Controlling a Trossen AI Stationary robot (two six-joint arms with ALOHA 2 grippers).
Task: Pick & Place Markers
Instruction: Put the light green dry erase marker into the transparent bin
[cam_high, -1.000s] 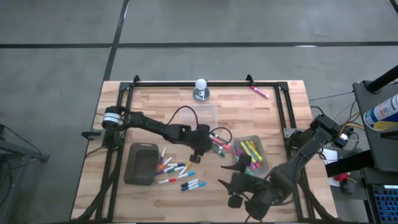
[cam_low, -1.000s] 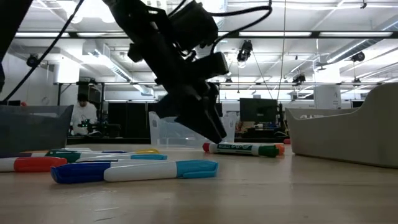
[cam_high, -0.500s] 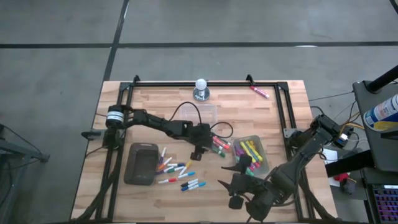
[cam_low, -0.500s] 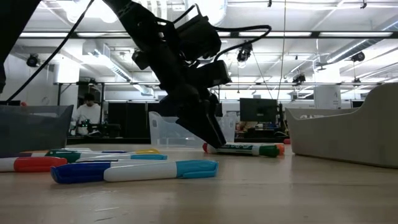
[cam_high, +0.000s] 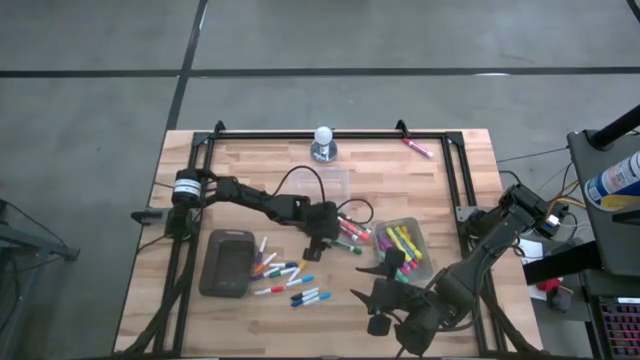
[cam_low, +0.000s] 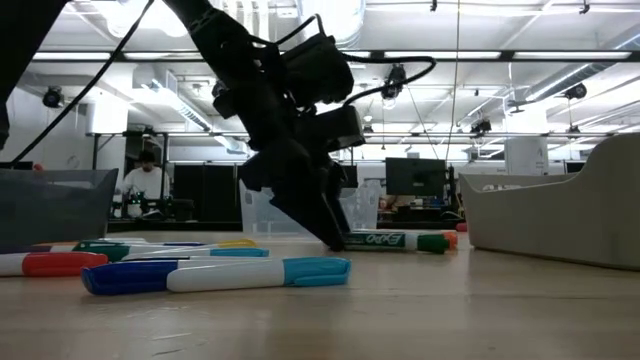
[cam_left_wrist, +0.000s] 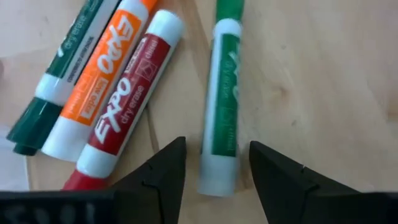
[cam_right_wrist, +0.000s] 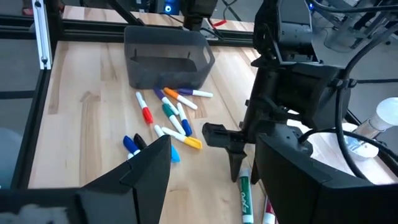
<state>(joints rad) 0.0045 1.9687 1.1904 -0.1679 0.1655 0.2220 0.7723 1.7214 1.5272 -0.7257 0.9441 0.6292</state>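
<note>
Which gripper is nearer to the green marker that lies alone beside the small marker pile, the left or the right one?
Left. The left gripper stands open with its fingers on either side of the green marker. The right gripper waits open near the table's front edge, well away from it.

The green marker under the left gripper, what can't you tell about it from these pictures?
- Green marker: cap end cut off by the left wrist view's edge.
- Fingertip contact: left gripper open astride it; touching unclear.
- High view: the arm hides it.
- Low view: fingers block its near end.
</note>
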